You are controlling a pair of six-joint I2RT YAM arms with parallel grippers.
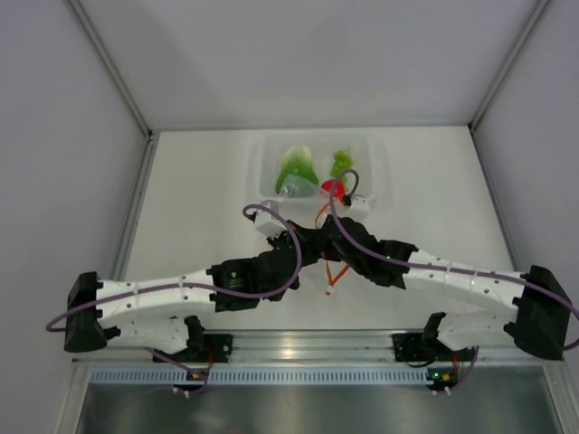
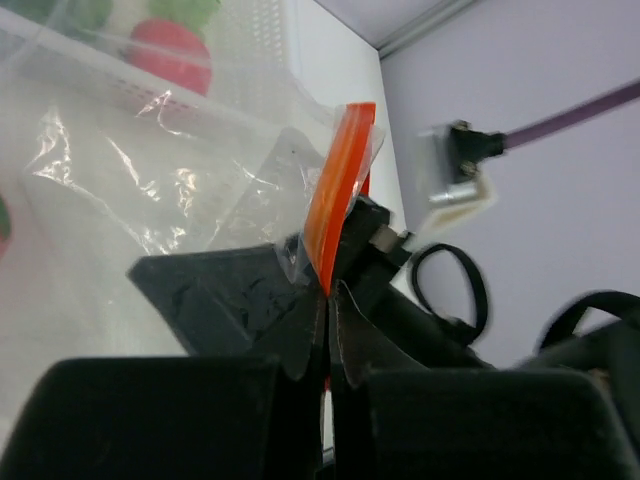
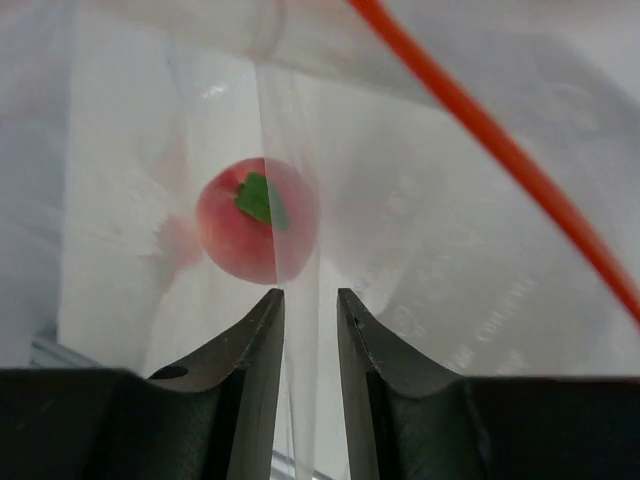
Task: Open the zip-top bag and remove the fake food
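Note:
The clear zip-top bag [image 2: 150, 180] hangs between both grippers at the table's middle. Its orange-red zip strip [image 2: 340, 190] also shows in the top view [image 1: 335, 276]. My left gripper [image 2: 328, 300] is shut on the strip's end. My right gripper [image 3: 310, 295] has its jaws a narrow gap apart, with a fold of bag film [image 3: 430, 260] running between them and the strip [image 3: 500, 150] above. A pinkish-red round fruit [image 3: 255, 220] with a green leaf shows through the plastic just ahead; I cannot tell if it is inside the bag.
A rigid clear tray [image 1: 380, 163] stands at the back, holding a green lettuce [image 1: 297, 170], green grapes [image 1: 341, 163] and a red tomato [image 1: 331, 188]. The two wrists [image 1: 312, 242] crowd together just in front of it. White walls enclose the table.

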